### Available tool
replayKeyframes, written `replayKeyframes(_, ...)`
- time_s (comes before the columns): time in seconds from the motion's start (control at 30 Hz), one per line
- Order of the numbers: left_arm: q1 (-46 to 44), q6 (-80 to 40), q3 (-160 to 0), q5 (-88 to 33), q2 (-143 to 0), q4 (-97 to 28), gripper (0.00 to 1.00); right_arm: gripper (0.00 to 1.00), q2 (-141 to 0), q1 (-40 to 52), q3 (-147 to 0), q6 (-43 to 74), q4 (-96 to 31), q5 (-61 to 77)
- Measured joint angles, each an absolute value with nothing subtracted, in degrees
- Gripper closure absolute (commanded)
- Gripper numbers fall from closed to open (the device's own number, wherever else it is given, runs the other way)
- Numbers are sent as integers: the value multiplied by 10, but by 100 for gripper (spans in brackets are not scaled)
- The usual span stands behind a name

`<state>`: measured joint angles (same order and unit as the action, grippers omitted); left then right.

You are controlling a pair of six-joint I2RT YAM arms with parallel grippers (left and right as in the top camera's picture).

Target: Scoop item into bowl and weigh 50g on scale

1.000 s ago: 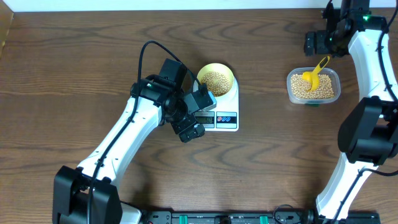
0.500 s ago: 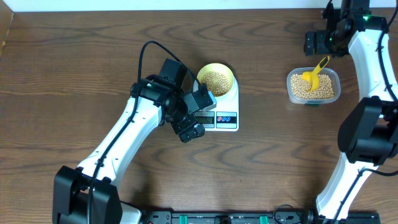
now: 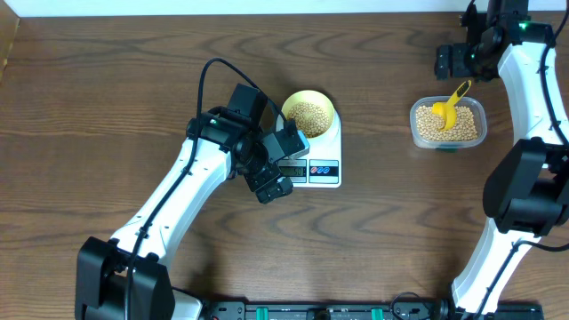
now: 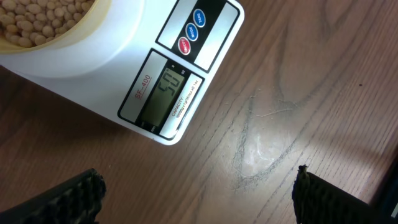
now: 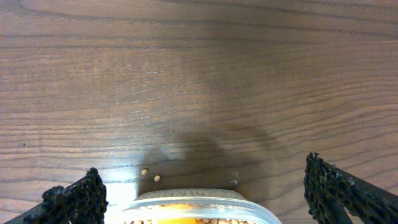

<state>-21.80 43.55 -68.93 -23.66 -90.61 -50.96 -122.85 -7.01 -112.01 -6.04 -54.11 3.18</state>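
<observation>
The pale-yellow bowl [image 3: 308, 114] stands on the back of the white scale [image 3: 318, 153] and holds tan beans [image 3: 308, 116]. In the left wrist view the scale [image 4: 118, 59] shows 50 on its display [image 4: 166, 90], with the bowl's rim [image 4: 93, 32] and beans [image 4: 34, 18] at the top left. My left gripper [image 3: 283, 166] hovers open at the scale's front left corner, its fingers [image 4: 68, 200] wide apart over bare wood. My right gripper [image 3: 455, 60] hangs open behind the clear tub [image 3: 448, 124], holding nothing.
The clear tub [image 5: 199, 208] holds more beans, with a yellow scoop [image 3: 453, 100] resting in it. Two loose beans [image 5: 150, 175] lie on the wood just behind the tub. The scale has red and blue buttons [image 4: 191, 32] at its front edge.
</observation>
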Motion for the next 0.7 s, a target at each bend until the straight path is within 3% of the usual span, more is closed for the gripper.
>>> replayKeyframes(0.7,-218,435,-689,-237,-906,-510,2,1,-1228,-70,-1120,-60,-538,48)
